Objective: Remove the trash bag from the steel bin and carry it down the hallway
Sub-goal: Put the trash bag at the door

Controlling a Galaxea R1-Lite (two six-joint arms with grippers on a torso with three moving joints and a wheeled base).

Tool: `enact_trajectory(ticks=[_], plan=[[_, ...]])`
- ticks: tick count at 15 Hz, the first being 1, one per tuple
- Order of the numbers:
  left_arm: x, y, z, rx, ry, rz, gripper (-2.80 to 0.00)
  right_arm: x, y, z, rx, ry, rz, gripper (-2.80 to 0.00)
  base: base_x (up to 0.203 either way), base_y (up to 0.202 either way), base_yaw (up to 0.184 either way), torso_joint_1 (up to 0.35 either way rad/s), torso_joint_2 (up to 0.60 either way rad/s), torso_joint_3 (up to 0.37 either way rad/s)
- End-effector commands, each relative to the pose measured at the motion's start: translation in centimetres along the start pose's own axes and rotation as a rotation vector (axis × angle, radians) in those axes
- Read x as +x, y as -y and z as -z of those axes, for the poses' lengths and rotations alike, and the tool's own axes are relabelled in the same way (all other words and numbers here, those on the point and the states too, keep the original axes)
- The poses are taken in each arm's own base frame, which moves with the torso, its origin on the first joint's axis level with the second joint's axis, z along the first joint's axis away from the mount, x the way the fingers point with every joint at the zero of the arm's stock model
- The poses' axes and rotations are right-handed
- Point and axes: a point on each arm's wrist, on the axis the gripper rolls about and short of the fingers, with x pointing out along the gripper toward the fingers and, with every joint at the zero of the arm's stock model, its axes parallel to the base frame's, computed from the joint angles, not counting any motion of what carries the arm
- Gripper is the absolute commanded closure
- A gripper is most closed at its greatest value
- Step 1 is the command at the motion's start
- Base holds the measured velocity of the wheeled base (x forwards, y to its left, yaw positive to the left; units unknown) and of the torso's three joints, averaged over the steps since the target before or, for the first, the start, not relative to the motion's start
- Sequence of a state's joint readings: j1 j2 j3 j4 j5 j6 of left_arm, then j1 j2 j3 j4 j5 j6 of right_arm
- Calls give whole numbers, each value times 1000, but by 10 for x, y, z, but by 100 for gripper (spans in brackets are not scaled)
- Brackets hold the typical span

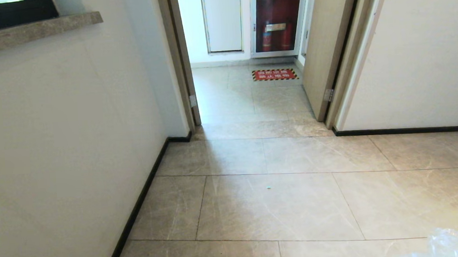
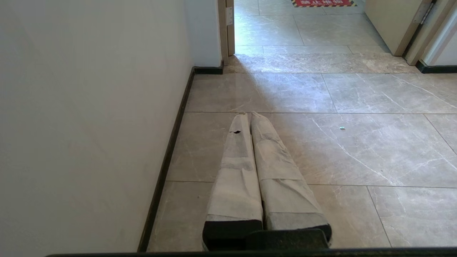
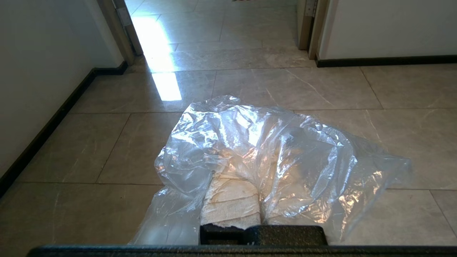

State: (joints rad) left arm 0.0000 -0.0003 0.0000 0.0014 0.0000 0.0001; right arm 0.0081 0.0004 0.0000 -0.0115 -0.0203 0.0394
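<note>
Crinkly clear trash bag [image 3: 264,150] clenched in my right gripper [image 3: 250,167], draped over fingers. Left gripper [image 2: 248,116] pressed closed, empty. Doorway [image 1: 249,64] dead ahead; I'd drive centred, slow, keep bag clear of door frame [image 1: 178,60].

Right gripper [image 3: 250,167]: sitting inside the folds of the trash bag [image 3: 285,150], which is draping over and around it.
Left gripper [image 2: 248,116]: hanging just beside the wall [image 2: 89,107] on its left.
Doorway [image 1: 248,57]: lying ahead of both grippers, across the hallway [image 1: 280,204] floor.
</note>
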Motion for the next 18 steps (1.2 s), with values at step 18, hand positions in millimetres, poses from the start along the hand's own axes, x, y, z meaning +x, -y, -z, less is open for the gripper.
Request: enact_trajectory(ticks=[18], plan=[[0, 0, 0, 0, 0, 0, 0, 0, 0, 0, -7, -2, 1, 0, 1, -2, 18, 1, 1, 1]])
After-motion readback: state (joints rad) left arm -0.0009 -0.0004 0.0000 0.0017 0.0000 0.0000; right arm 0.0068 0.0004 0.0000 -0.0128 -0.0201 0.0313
